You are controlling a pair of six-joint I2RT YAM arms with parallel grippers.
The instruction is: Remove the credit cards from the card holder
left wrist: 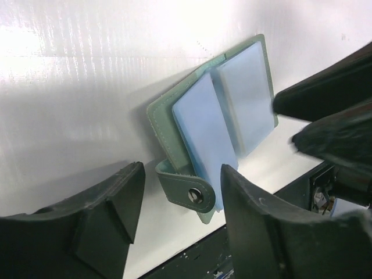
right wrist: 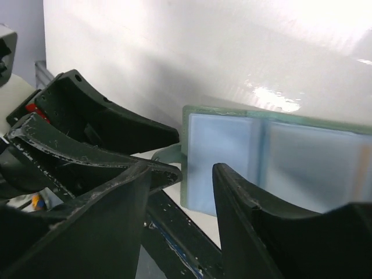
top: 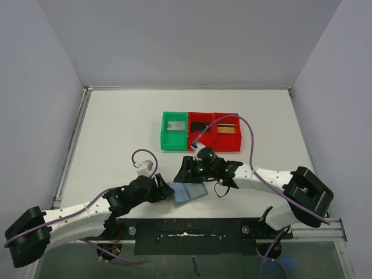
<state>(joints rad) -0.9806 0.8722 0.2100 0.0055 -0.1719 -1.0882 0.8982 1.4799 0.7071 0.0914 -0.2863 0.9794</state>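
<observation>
Two grippers are stationed at the card holder [top: 189, 193]. It lies opened flat on the table [top: 116, 133], just inside the near edge and close to the black rail [top: 192, 232].

1. Left gripper [top: 167, 190]: positioned at the holder's left edge. Its jaws are held apart. In the left wrist view the grey strap tab [left wrist: 187, 190], with its round snap, is framed between the two fingers. Contact cannot be confirmed.

2. Right gripper [top: 186, 172]: positioned over the holder's far edge, near the left gripper. Its jaws are likewise spread, with nothing clamped. In the right wrist view the holder's nearer panel is seen through the gap.

3. Holder: both panels are exposed, each faced with a pale blue sleeve inside a grey-green border. Whether cards sit in the sleeves cannot be told.

4. Bins: a green bin [top: 174, 146] and two red bins [top: 214, 136] are lined up side by side beyond the grippers, well apart from the holder. A gold-tan card [top: 228, 129] lies in the right-hand red bin.

5. Clearance: bare table is available to the left of the bins and beyond them, bounded by walls on three sides. Little room is left between the holder and the near edge.
</observation>
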